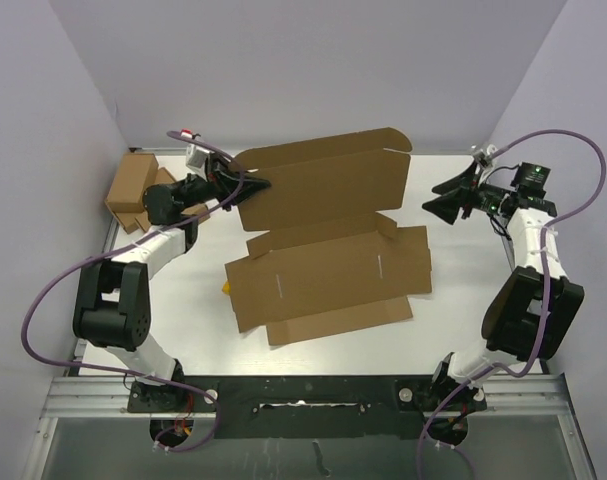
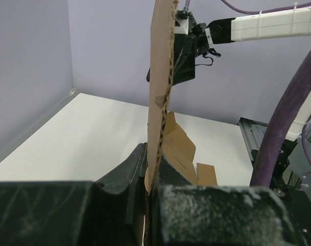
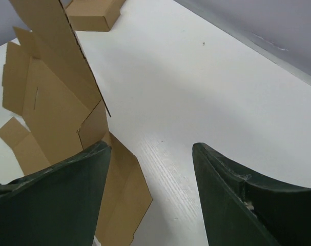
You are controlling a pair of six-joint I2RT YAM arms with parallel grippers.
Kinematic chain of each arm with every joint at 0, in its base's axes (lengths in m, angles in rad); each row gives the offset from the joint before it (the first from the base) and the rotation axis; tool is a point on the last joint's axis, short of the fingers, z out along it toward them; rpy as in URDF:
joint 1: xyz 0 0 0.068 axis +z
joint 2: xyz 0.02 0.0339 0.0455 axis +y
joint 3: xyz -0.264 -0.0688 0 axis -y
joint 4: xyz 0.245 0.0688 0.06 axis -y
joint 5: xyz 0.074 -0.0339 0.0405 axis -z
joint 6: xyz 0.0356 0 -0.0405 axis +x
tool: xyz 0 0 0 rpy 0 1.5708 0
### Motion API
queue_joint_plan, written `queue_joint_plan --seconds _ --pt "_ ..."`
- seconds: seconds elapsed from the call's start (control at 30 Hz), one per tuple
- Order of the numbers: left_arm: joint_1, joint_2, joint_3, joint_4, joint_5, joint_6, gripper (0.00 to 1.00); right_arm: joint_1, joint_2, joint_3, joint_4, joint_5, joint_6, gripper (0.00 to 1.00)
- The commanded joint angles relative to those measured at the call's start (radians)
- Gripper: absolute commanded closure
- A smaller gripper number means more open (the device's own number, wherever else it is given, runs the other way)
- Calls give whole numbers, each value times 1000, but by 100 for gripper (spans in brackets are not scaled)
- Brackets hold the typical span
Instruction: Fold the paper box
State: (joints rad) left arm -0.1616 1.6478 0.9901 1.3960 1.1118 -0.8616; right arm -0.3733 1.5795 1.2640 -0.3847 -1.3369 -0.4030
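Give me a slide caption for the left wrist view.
Left gripper pinches a lifted panel of the paper box, seen edge-on and upright; right arm in the background.

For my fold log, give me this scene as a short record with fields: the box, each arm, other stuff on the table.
paper box: die-cut sheet, near part flat, far panel raised
left gripper: jaws shut on the raised panel's left edge
right gripper: jaws open, apart from the box
small boxes: far left, untouched
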Motion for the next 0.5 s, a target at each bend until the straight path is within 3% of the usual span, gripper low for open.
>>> queue_joint_plan --seconds 0.0,0.27,0.47 --pt "4 -103 65 118 -12 -76 100 7 25 66 -408 -127 -344 34" --pt "3 -145 58 108 -2 -77 100 64 53 70 -467 -156 -401 38" --pt "3 -152 52 116 -2 -83 100 134 26 30 -317 -140 -262 38"
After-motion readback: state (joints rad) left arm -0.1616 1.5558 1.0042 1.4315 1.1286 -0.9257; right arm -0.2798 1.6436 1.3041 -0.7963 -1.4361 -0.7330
